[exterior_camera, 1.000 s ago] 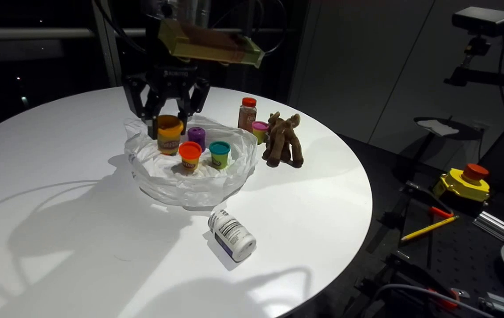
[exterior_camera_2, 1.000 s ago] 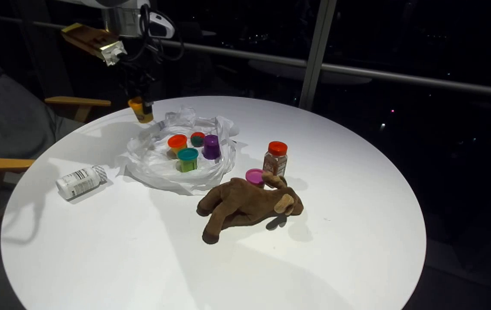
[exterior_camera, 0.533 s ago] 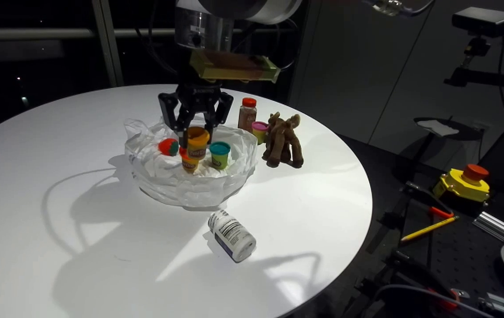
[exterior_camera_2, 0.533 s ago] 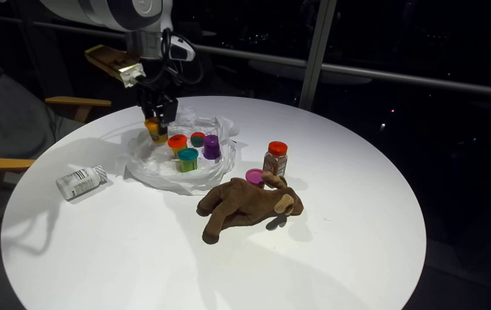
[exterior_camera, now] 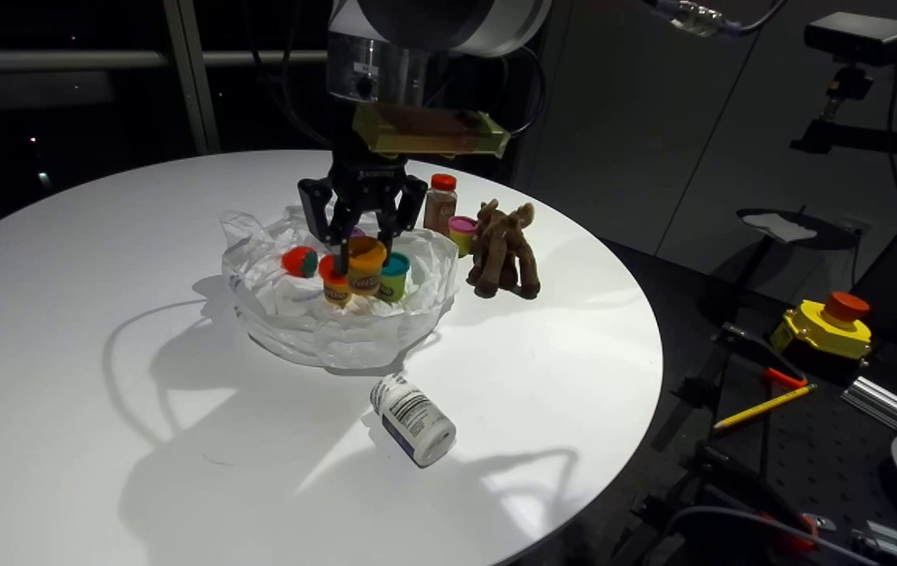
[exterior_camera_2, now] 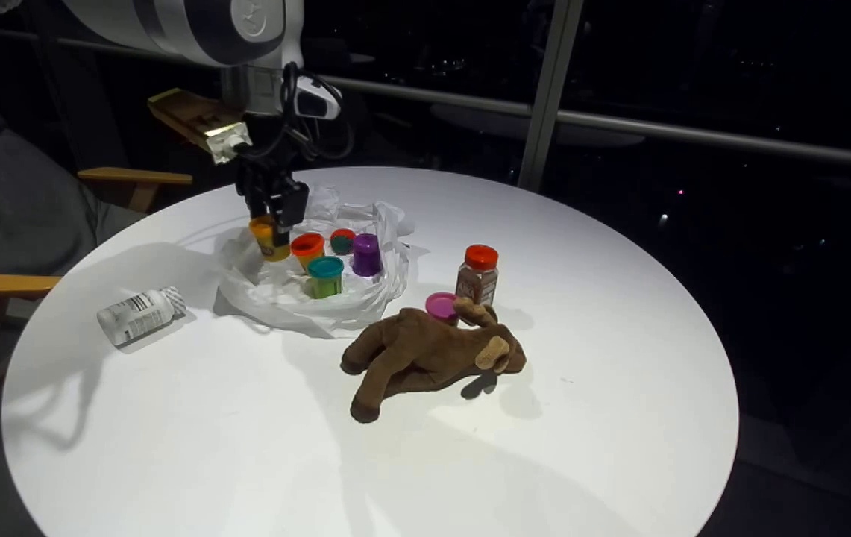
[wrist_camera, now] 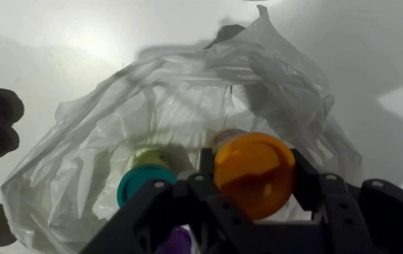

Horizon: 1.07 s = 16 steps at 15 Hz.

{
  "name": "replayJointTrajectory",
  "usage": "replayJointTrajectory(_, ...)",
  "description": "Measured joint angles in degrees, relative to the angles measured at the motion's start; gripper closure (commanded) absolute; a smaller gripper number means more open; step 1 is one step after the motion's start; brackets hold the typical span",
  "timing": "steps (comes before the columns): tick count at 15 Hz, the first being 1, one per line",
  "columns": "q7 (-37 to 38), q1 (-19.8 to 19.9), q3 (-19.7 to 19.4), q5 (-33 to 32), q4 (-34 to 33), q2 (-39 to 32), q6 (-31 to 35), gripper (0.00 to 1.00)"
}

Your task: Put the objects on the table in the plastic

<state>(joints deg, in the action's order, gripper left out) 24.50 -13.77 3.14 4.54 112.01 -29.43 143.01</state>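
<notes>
Nearest in an exterior view, see a white plastic bottle [exterior_camera: 414, 422] lying on a round white tabletop [exterior_camera: 566, 377]. Beyond, find a crumpled translucent plastic wrapper [exterior_camera: 342, 339] and, within its outline, a black gripper [exterior_camera: 365, 261] clamped on an orange cylindrical cup [exterior_camera: 366, 275]. Inside the wrapper, spot a red-lidded yellow cup [exterior_camera: 334, 286] and a teal-lidded green cup [exterior_camera: 395, 278]. Farther, notice a brown plush animal [exterior_camera: 505, 248] and a red-capped bottle [exterior_camera: 440, 206].

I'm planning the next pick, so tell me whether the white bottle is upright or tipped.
Tipped: in both exterior views the white bottle lies on its side on the table, outside the plastic.
</notes>
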Motion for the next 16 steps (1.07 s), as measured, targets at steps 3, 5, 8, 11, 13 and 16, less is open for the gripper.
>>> replayJointTrajectory(3,-0.03,0.01,0.19,0.74,1.25,0.25,-0.62,0.72)
replayJointTrajectory(5,-0.03,0.16,0.19,1.33,1.89,0.10,-0.95,0.72)
replayJointTrajectory(8,-0.31,0.99,0.18,1.54,2.09,-0.92,0.34,0.72)
replayJointTrajectory(11,-1.18,1.96,0.19,1.70,2.10,-1.99,4.75,0.72)
replayJointTrajectory(13,-1.70,2.40,0.21,1.70,2.08,-2.33,5.56,0.20)
replayJointTrajectory(16,-3.05,3.13,0.90,2.11,2.11,-2.69,5.37,0.01)
